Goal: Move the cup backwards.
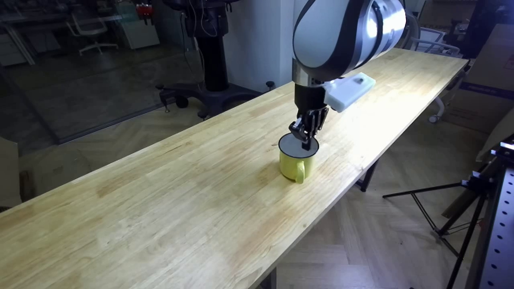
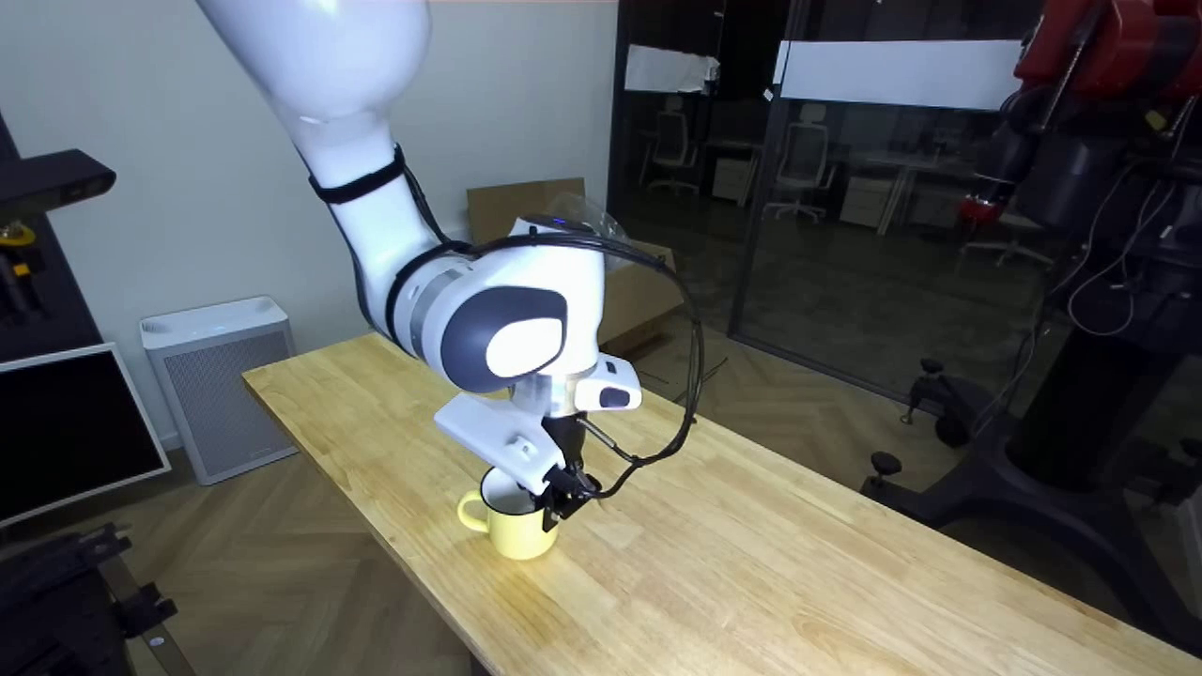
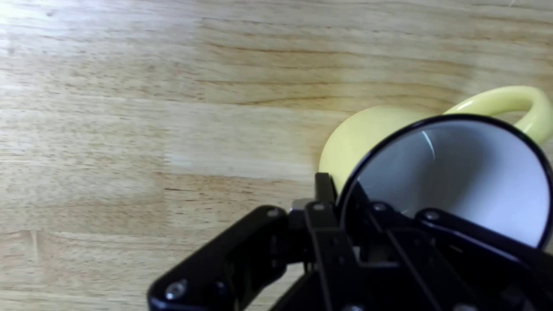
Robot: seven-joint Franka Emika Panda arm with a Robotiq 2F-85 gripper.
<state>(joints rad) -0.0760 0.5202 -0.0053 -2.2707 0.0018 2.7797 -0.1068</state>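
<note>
The cup (image 1: 288, 163) is a short yellow-green mug with a white inside and a thin dark rim. It appears to stand on the wooden table, and it also shows in an exterior view (image 2: 518, 537) and in the wrist view (image 3: 367, 136). Its handle points toward the table's near long edge. My gripper (image 3: 341, 193) straddles the cup wall, one finger inside and one outside. The fingers appear closed on the wall, on the side away from the handle. The gripper also shows in both exterior views (image 1: 306, 141) (image 2: 552, 514). The inner fingertip is partly hidden.
The long wooden table (image 1: 180, 208) runs across the scene, and its near edge lies close to the cup. A black tripod (image 1: 449, 224) stands on the floor beside it. A wheeled black stand (image 1: 217, 72) stands past the far edge.
</note>
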